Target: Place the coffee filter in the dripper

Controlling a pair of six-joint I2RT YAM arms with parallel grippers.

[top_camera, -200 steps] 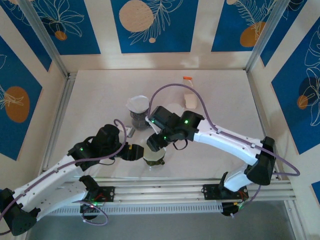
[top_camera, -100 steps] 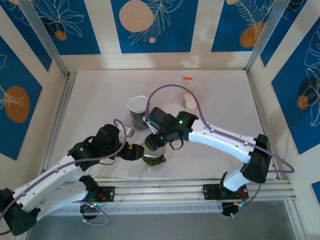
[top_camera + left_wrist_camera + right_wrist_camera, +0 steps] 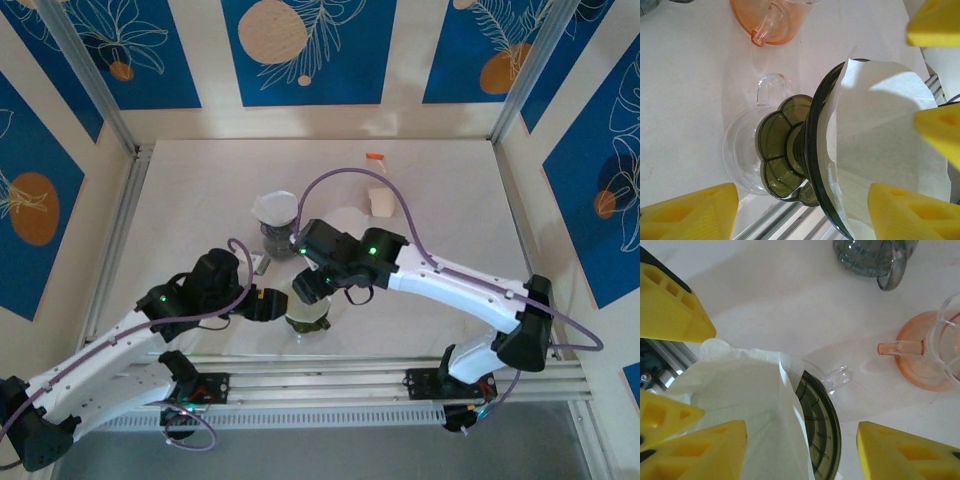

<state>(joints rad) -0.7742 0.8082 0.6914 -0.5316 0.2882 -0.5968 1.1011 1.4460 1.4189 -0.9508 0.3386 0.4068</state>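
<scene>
You were at the seating step, by my reading: the white coffee filter (image 3: 880, 125) already sat inside the dark green dripper (image 3: 790, 150), which stood on a clear glass server (image 3: 740, 150) near the middle of the tabletop (image 3: 200, 200), close to its near edge. The paper was not flush; one side rose above the dripper's rim and a folded seam stood proud along it. Your right claw (image 3: 312, 287) hung directly over the cone with its jaws well apart and nothing pinched. One yellow finger (image 3: 715, 450) lay against the inside of the paper, though whether it pressed could not be told. Your left claw (image 3: 270, 303) waited just left of the dripper, spread wide around it and gripping nothing, its fingers clear of the glass. An orange cup (image 3: 925, 355) and a grey glass jug (image 3: 872, 257) stood farther off and played no part. The next move, as I judged it, called for easing the raised side down against the cone wall, then lifting the right claw straight up so the finger did not drag the paper out with it. The left claw was well placed to steady the dripper if it rocked on the server
</scene>
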